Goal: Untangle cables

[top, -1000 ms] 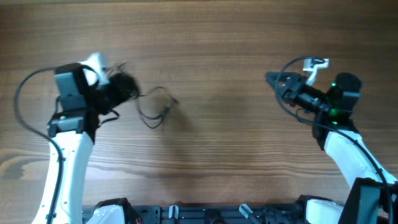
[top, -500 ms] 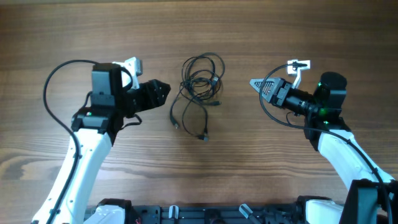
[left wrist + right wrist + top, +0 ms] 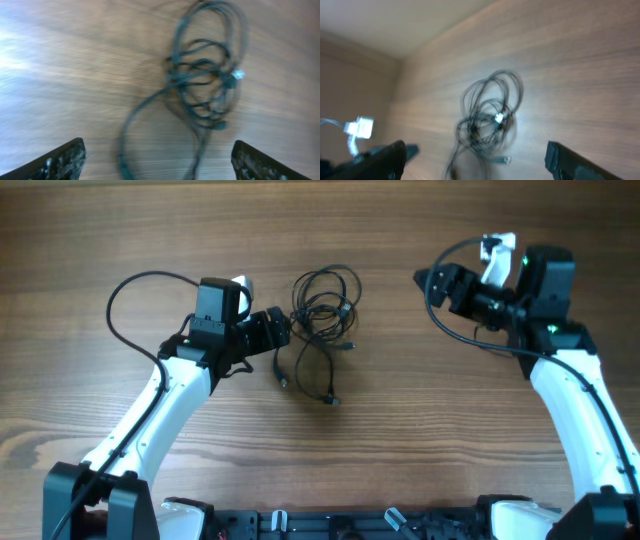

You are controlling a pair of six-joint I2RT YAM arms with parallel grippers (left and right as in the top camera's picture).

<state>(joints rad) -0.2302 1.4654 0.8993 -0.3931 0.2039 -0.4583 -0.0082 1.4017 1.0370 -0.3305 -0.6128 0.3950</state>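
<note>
**Left.** My white-shelled left arm (image 3: 165,395) reaches low across the brown wood-grain table (image 3: 420,460), and its thick black supply cord (image 3: 125,288) arches clear behind it. My left jaws stand wide open and empty, pointed at the tangle from its left side. From overhead they sit just beside the nearest strands, and I cannot tell whether they touch. I judge this to be a line-up for another grasp on the loose loop trailing below the knot, which looks like the freest strand.

**Centre.** The thin dark cables (image 3: 322,308) lie in a tight knot ringed by loose loops. Two tails run down toward my base and end in small plug ends (image 3: 331,400). A pale, silvery connector (image 3: 237,74) shows on the knot's right flank in the left wrist view. The whole bundle rests flat on the table, but the untangling has already begun.

**Right.** My right jaws are also spread wide with nothing between them. They are held well apart from the cables and aimed at them, and the right wrist view frames the whole tangle. I read that as readiness to pin or pull the opposite side. The black cord (image 3: 452,340) of the white right arm (image 3: 580,410) loops over the gripper, clear of the work. What stands in the way is the knot itself, and its crossings are blurred in both wrist views.
</note>
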